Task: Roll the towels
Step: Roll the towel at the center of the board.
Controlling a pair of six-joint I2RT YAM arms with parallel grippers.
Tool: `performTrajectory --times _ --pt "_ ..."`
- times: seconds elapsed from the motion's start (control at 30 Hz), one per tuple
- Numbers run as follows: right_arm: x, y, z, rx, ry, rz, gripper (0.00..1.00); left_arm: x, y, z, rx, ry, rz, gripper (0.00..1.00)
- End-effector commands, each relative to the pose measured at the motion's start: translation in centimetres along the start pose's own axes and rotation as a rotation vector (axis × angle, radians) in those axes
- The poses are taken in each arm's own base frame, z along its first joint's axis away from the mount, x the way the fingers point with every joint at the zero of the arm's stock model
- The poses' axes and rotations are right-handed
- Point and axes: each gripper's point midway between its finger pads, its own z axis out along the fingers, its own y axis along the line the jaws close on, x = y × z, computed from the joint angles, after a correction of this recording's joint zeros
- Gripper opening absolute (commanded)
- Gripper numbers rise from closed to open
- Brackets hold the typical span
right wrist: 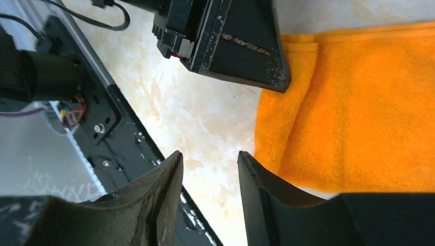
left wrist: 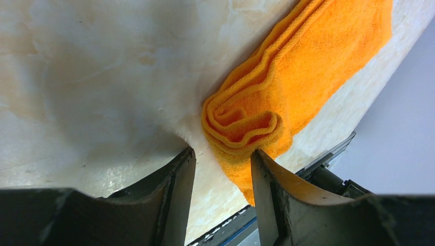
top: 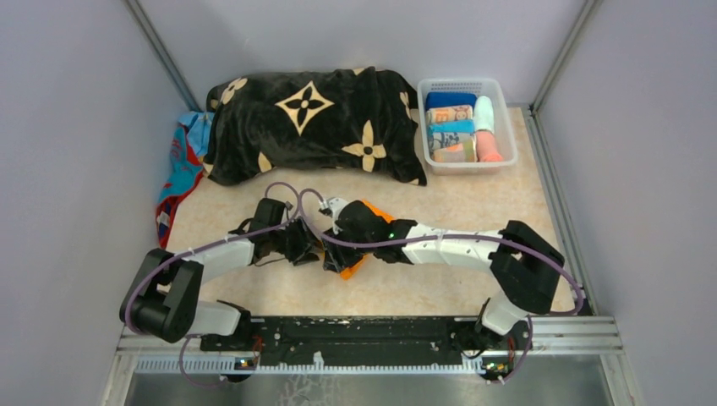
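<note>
Your left tool (left wrist: 221, 154) and right tool (right wrist: 210, 155) are both parted and empty; the orange towel (left wrist: 287, 87) lies partly rolled on the surface (top: 473, 203) between them. Several rolled towels (top: 450, 114) sit in the basket (top: 463, 83); the patterned towel (top: 173, 182) is not yet rolled

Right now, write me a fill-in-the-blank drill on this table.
1. The towel lying between the arms is plain ___.
2. The white basket holds towels that are already ___.
3. The black blanket bears cream ___ motifs.
4. The left gripper and the right gripper both stand ___, with nothing between the fingers.
Missing words: orange; rolled; flower; open.
</note>
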Motion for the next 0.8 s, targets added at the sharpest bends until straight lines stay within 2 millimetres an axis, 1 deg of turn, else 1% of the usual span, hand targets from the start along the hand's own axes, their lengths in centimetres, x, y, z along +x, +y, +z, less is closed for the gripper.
performTrajectory --times 0.0,0.07,0.1,0.23,0.43,0.63,0.77 --pt "0.6 -0.2 1.7 0.051 0.052 -0.113 0.44 1.2 5.0 0.5 -0.184 0.002 -0.012 0.52" --pt "1.6 -1.1 2.6 0.078 0.086 -0.119 0.43 1.2 5.0 0.5 -0.185 0.0 -0.014 0.52" --pt "1.7 -1.6 2.7 0.096 0.092 -0.126 0.43 1.2 5.0 0.4 -0.188 -0.004 -0.015 0.52" --pt "1.9 -3.1 2.8 0.168 0.112 -0.168 0.43 1.1 5.2 0.3 -0.198 -0.013 -0.017 0.52" --pt "2.2 -4.8 2.7 0.246 0.139 -0.219 0.43 1.1 5.5 0.0 -0.215 -0.023 -0.021 0.52" --pt "2.1 -5.3 2.5 0.281 0.148 -0.283 0.43 1.3 6.1 -0.1 -0.234 -0.027 -0.026 0.51" --pt "3.2 -5.6 3.2 0.298 0.183 -0.325 0.43 1.3 6.2 0.0 -0.24 -0.02 -0.031 0.5"
